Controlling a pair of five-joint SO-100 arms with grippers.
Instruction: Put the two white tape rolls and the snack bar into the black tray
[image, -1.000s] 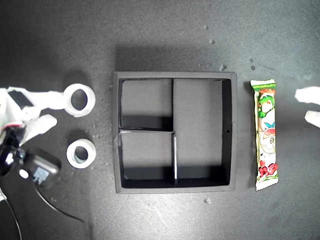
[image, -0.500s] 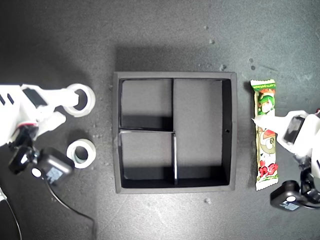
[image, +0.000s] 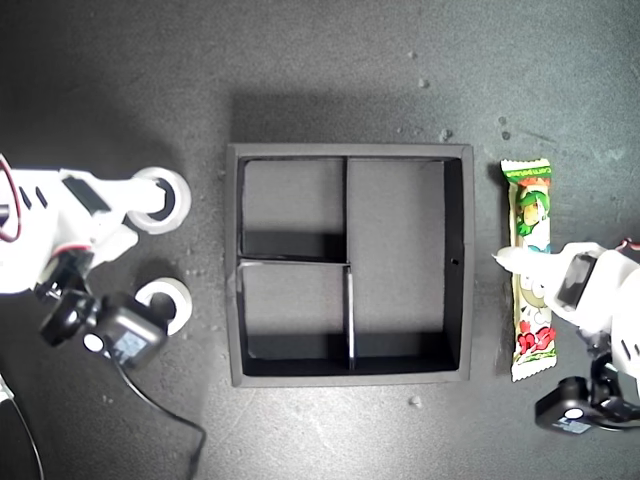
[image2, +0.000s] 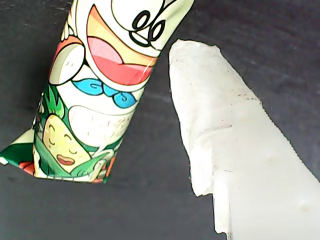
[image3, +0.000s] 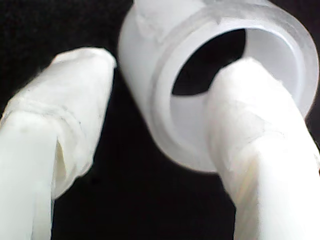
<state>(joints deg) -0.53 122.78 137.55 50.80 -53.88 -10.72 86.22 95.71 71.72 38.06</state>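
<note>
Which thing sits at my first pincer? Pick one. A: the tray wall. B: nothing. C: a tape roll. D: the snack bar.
D: the first wrist view shows the snack bar lying right beside a pincer finger, and in the exterior view that arm's tip sits at the snack bar on the exterior view's right.

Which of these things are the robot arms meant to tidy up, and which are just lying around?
For the job: the upper tape roll, the lower tape roll, the snack bar, the black tray.

Just lying about: little pale crumbs on the dark table, and a black cable.
</note>
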